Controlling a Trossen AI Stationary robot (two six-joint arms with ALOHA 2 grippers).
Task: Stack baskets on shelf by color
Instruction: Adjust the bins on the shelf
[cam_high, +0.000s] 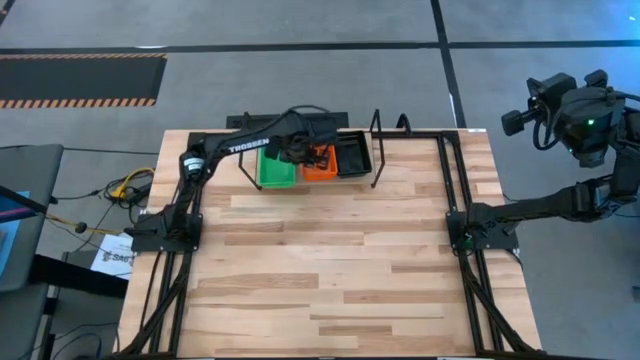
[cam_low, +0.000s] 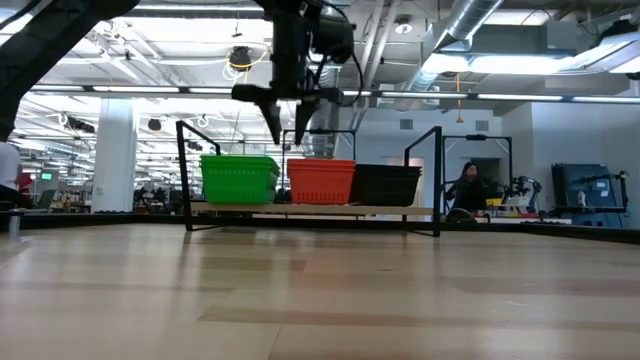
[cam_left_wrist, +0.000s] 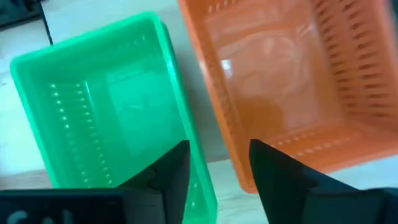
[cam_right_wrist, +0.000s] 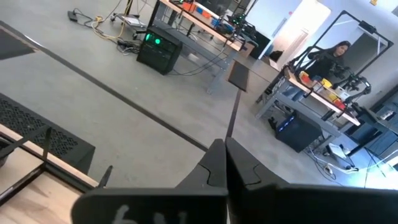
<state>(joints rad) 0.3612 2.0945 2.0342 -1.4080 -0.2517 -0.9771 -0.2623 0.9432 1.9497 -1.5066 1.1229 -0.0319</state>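
On wire shelf (cam_low: 310, 210), slatted plastic baskets (cam_low: 321, 181)

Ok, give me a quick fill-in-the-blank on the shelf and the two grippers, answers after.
1. On the shelf, the orange baskets sit between the green baskets and the ___ ones.
2. The left gripper hangs above the shelf with its fingers ___.
3. The right gripper is ___, away from the table.

Answers: black; open; shut

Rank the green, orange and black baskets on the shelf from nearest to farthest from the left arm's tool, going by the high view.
The left tool hangs open above the shelf.
1. Orange basket in the middle of the row and green basket on its left end: too close to call, the tool is over the gap between them.
2. Black basket on the row's right end: farthest.
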